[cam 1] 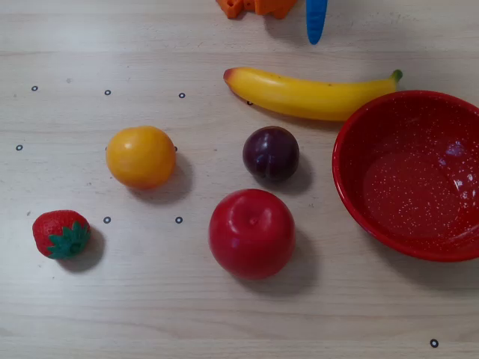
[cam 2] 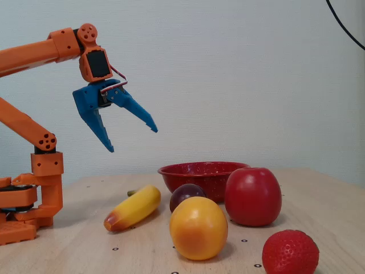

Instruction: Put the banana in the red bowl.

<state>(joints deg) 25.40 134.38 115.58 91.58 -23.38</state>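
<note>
The long, curved, glossy yellow plastic banana (cam 1: 310,95) lay flat on the pale wood-grain table (cam 1: 150,299), its green stem tip almost touching the rim of the large, round red bowl speckled with white (cam 1: 359,202), its orange-red end pointing away from the bowl. It looked light, rigid and slick, so a grip across the thick middle, square to its length, seemed safest; a hold near either tapered end would likely let it swing or slip. Near the bowl, on the same side as the banana, sat a small dark purple plum (cam 1: 271,153) and a shiny red apple (cam 1: 251,232); farther from the bowl were a round orange-yellow fruit (cam 1: 141,156) and a red strawberry with a green cap (cam 1: 60,233). In the fixed view the blue two-finger gripper (cam 2: 132,139) hung well above the banana, fingers spread apart and empty.
</note>
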